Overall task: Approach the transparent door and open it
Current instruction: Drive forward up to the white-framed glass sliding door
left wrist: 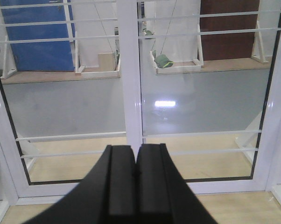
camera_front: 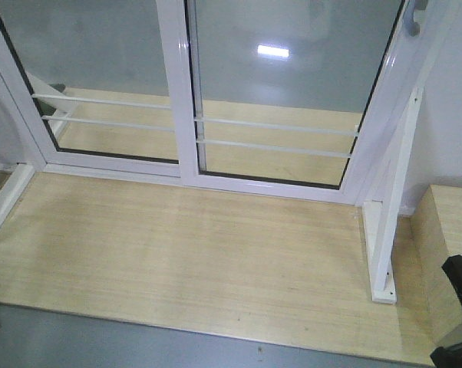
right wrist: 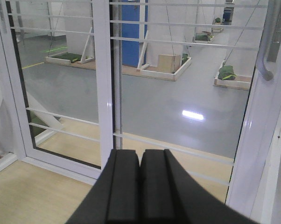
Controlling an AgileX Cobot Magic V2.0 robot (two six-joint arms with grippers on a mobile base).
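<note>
The robot is close in front of the transparent door (camera_front: 285, 84), the right-hand panel, which looks shut; opening it is not yet done. Its grey handle (right wrist: 270, 46) at the right edge is untouched. The left gripper (left wrist: 136, 156) and right gripper (right wrist: 140, 158) are pressed closed and empty. The wooden floor (camera_front: 185, 253) ahead is open, but a white bracket (camera_front: 381, 245) crowds the right.

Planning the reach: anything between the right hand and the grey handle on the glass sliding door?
Nothing visible. In the right wrist view, only open space lies between the shut right hand and the curved grey bar handle, upper right on the white-framed clear-glass sliding door.
</note>
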